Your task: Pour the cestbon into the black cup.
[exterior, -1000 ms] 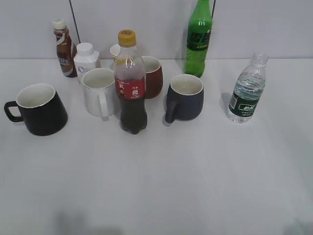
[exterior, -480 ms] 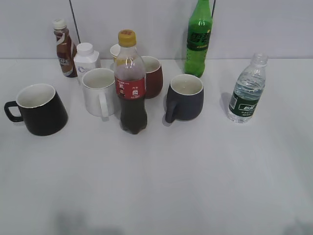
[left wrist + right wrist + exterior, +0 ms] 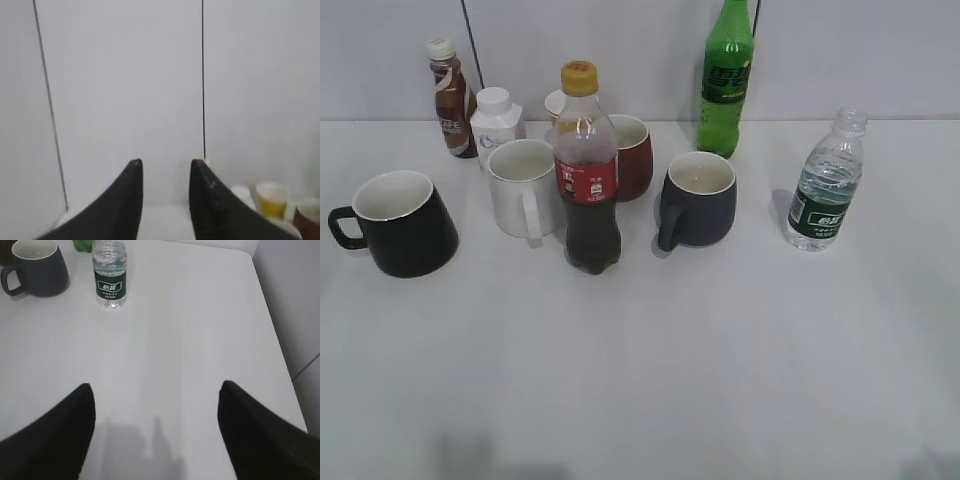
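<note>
The cestbon (image 3: 827, 183), a small clear bottle with a dark green label, stands upright at the right of the table; it also shows in the right wrist view (image 3: 110, 275). The black cup (image 3: 400, 222) stands at the far left, handle pointing left. My right gripper (image 3: 156, 390) is open and empty above bare table, well short of the cestbon. My left gripper (image 3: 166, 165) is open and empty, facing the back wall. Neither gripper shows in the exterior view.
A red-labelled cola bottle (image 3: 587, 170) stands mid-table. Around it are a white mug (image 3: 523, 187), a dark red mug (image 3: 631, 155), a grey-blue mug (image 3: 698, 199), a green soda bottle (image 3: 726, 78), a coffee bottle (image 3: 449, 98) and a white jar (image 3: 496, 122). The table's right edge (image 3: 272, 325) is well to the right of the cestbon.
</note>
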`<control>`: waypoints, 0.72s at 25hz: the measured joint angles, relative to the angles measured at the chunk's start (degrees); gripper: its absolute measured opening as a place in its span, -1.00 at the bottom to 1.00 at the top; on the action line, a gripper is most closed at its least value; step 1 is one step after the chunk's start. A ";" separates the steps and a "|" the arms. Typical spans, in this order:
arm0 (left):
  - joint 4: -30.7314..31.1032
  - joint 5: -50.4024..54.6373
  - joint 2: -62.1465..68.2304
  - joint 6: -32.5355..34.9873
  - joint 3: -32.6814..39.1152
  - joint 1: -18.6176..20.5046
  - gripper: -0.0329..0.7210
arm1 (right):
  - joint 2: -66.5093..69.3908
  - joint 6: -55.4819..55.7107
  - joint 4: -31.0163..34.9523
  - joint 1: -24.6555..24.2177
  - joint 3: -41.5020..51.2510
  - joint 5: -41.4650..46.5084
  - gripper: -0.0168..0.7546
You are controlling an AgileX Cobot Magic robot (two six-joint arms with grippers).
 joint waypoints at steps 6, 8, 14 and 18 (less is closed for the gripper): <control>1.67 -27.38 21.94 0.07 4.95 0.30 -0.26 | 0.00 0.00 0.00 0.00 0.00 0.00 0.57; 1.16 -35.51 30.45 0.07 6.43 0.30 -0.26 | 0.00 0.00 0.00 0.00 0.00 0.00 0.57; -5.81 -59.30 52.70 0.07 14.52 0.30 -0.26 | 0.00 0.00 0.00 0.00 0.00 0.00 0.57; -7.30 -75.05 66.81 0.07 20.47 0.30 -0.23 | 0.00 0.00 0.00 0.00 0.00 0.00 0.57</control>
